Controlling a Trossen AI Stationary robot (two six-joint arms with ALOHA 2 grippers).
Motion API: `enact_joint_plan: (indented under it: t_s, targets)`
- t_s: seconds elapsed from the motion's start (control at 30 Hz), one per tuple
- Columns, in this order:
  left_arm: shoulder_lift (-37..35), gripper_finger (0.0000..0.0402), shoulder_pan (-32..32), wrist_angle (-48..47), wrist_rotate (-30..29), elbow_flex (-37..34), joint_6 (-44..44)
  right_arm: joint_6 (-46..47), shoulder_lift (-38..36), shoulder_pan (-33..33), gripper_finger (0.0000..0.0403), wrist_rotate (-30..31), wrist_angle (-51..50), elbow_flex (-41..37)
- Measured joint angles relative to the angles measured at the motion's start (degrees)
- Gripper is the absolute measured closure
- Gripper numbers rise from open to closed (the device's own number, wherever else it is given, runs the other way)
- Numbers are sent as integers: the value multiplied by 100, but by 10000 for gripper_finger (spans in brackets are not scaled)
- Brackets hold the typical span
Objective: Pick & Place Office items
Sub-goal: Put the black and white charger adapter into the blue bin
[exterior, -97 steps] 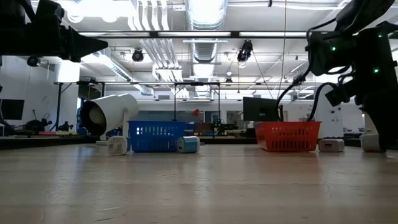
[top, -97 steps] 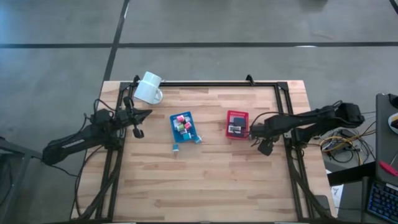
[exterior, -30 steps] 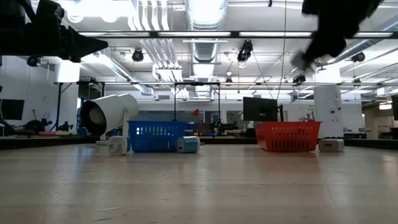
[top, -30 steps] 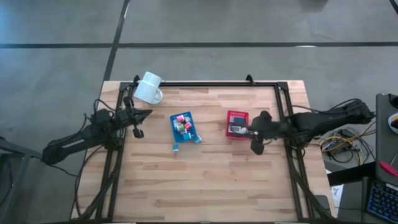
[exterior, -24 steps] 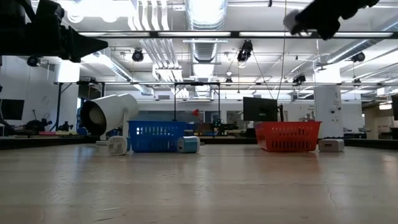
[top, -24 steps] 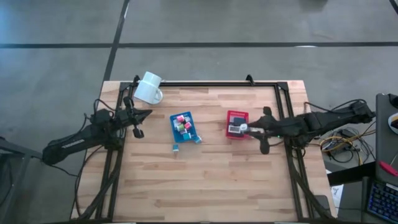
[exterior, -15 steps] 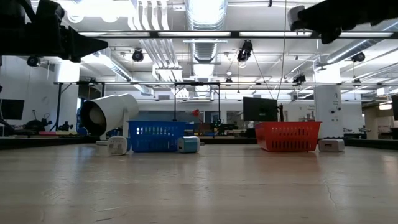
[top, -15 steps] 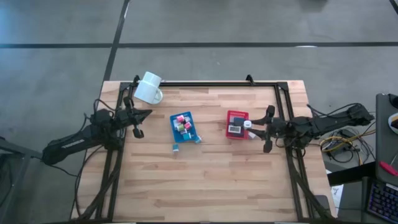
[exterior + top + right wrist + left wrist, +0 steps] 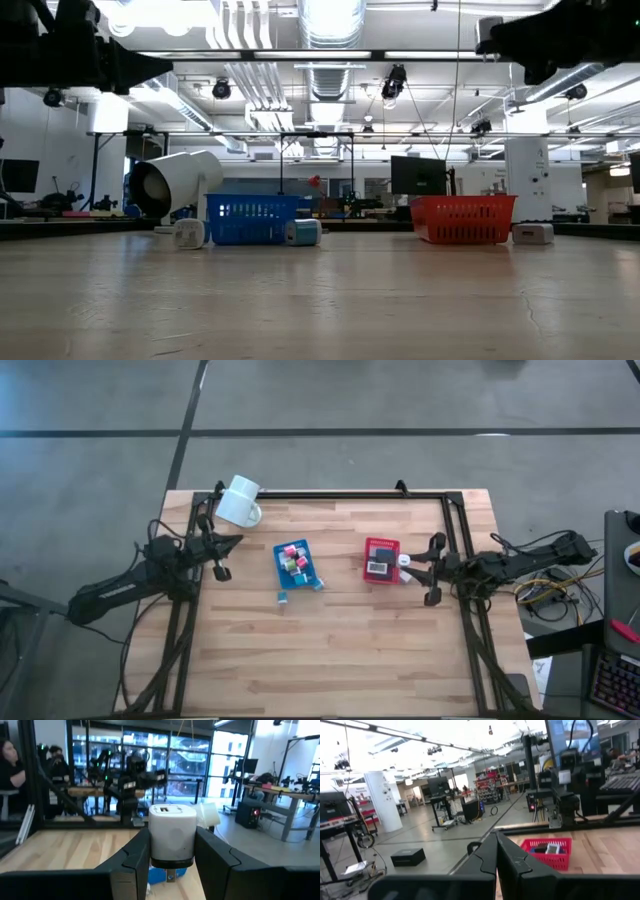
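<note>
My right gripper (image 9: 407, 561) hovers level just right of the red tray (image 9: 380, 546), shut on a white plug-like block (image 9: 172, 832). The red tray holds dark and white items. The blue tray (image 9: 283, 570) carries several pink, green and white blocks; two small teal-and-white blocks (image 9: 284, 597) (image 9: 318, 584) lie on the wood at its near side. My left gripper (image 9: 236, 541) is raised at the table's left side, shut on nothing, pointing toward the trays. My right gripper pinches the white block by its two opposite side faces (image 9: 154, 842) between its two fingers (image 9: 137, 857). The fingers lie level and point toward the table's left. The block is lifted clear of the table, upright, with its metal prongs (image 9: 172, 877) sticking out below.
A white mug (image 9: 240, 502) lies on its side at the far left corner. A black frame rail (image 9: 350, 494) runs along the far edge and down both sides. A small white block (image 9: 531, 233) sits on the table beside the red tray. Bare wood fills the near half.
My right gripper has risen from the table beside the red tray and tipped up from slanting downward to level, carrying the white block with it, still shut on it.
</note>
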Motion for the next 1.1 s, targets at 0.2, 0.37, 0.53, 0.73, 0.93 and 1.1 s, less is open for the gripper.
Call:
enact_joint_plan:
  t_s: [0.2, 0.37, 0.53, 0.73, 0.93, 1.1]
  targets:
    - [0, 396, -2, 117, 2, 0, 17, -136, 2, -2, 287, -8, -113, -140]
    - [0, 396, -2, 118, 2, 0, 17, -116, 0, -77, 287, -15, -67, -176]
    - [0, 396, -2, 136, 3, 0, 17, -4, 2, -87, 287, -42, -56, -184]
    - [0, 396, -1, 158, 4, 0, 17, 49, 2, -87, 287, -41, -56, -221]
    - [0, 396, 2, 293, 9, 0, 44, 61, 2, -90, 287, -39, -56, -239]
    - [0, 396, 2, 319, 20, 0, 61, 423, 117, -188, 286, 139, 16, -205]
